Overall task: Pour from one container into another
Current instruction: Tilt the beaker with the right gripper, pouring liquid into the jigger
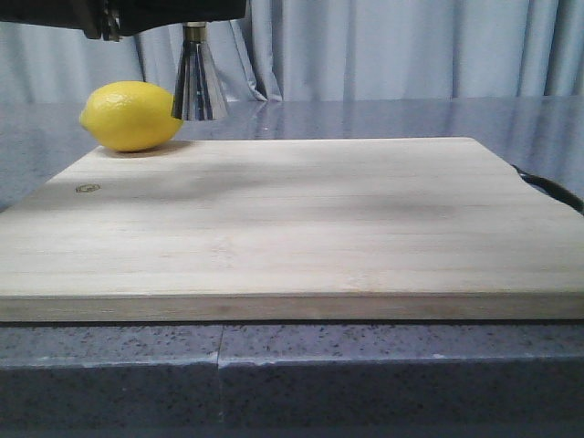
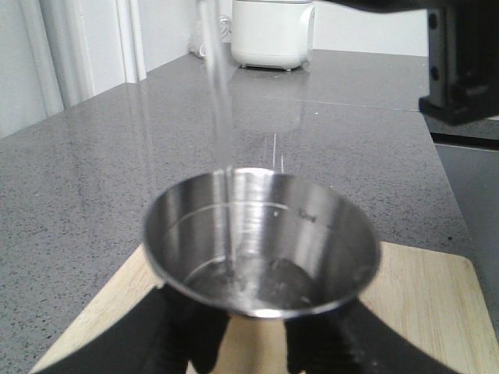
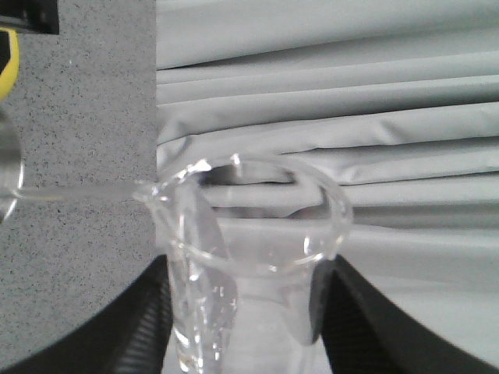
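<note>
My left gripper (image 2: 256,343) is shut on the steel jigger (image 2: 261,241), its black fingers (image 2: 195,343) clamped below the open upper cup. A thin stream of water (image 2: 222,101) falls into that cup, and a little water lies at its bottom. In the front view only the jigger's lower cone (image 1: 199,87) and gold waist band show, hanging beside the lemon. My right gripper (image 3: 245,312) is shut on the clear glass beaker (image 3: 249,257), which is tipped sideways. Water runs off the beaker's lip (image 3: 148,191) toward the jigger's rim (image 3: 8,179).
A yellow lemon (image 1: 132,116) lies at the far left corner of the wooden cutting board (image 1: 292,228) on the grey stone counter. A white appliance (image 2: 273,35) stands far back. Part of the right arm (image 2: 460,70) hangs above the jigger. A black cable (image 1: 547,187) lies at the right.
</note>
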Tool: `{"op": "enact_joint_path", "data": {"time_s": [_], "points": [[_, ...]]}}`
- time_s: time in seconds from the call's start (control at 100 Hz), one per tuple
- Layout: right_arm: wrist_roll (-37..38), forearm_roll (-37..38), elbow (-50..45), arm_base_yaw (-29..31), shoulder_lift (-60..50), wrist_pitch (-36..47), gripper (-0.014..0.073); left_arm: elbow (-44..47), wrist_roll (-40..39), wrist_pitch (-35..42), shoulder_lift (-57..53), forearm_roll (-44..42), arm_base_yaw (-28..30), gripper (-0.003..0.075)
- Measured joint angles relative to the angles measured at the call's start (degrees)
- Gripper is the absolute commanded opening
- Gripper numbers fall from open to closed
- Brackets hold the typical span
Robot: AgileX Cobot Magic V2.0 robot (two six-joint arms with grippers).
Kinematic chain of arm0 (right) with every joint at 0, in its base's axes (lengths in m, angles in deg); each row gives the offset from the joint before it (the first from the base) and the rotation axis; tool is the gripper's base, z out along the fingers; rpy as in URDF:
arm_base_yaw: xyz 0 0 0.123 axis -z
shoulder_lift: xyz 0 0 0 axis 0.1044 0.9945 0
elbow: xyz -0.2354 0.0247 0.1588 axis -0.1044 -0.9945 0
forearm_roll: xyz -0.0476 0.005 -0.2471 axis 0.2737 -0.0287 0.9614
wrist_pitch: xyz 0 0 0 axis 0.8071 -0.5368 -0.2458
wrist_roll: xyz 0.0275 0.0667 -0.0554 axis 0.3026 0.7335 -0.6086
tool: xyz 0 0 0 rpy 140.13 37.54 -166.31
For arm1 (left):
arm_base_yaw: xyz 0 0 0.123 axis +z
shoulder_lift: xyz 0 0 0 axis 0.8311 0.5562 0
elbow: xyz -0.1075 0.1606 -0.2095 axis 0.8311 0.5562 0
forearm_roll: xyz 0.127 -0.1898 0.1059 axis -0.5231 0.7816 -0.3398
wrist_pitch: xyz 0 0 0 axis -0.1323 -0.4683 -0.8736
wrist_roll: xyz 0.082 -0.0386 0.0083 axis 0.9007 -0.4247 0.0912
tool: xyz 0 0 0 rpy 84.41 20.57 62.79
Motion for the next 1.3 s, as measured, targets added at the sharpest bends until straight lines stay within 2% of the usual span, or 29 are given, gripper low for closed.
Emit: {"op": "enact_joint_path", "data": {"time_s": [1.3], "points": [[0.0,5.4,0.0,0.0,0.0,5.0,0.0301,0.0,0.0,0.0,0.0,0.0,0.0,0.0260]]}}
